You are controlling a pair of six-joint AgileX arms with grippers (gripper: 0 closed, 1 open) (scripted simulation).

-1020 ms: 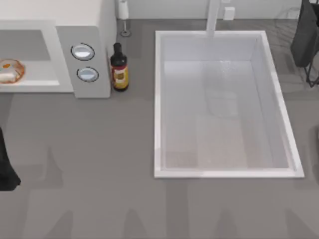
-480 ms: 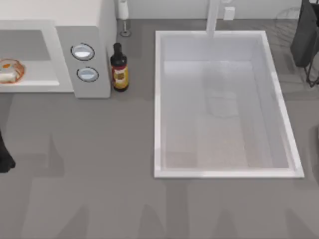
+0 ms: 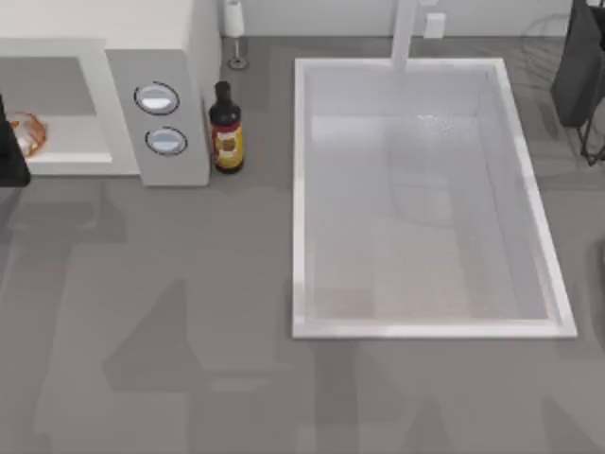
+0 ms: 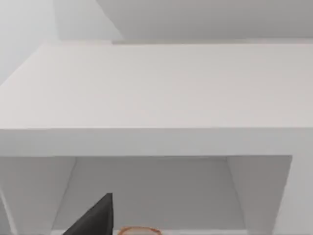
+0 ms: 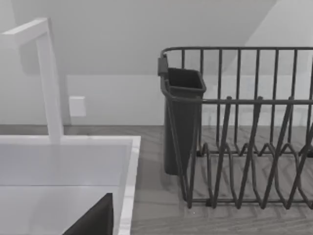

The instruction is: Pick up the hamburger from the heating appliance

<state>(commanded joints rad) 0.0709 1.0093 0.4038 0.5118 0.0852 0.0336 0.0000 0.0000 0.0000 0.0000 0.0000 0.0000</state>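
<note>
Where the hamburger (image 3: 31,133) lies on the microwave (image 3: 180,57) cavity floor at the table's far left, the left gripper (image 3: 11,151) covers its left part; finger state: cannot tell; two dials (image 3: 157,97); one bottle (image 3: 225,129) beside the microwave; one sink (image 3: 301,199) right of it.

Looks into the microwave (image 4: 156,88): pale flat top across mid-frame, open cavity below it. Dark finger (image 4: 95,218) juts up at lower left of centre. Sliver of hamburger (image 4: 138,230) at bottom edge, just beside it.
</note>
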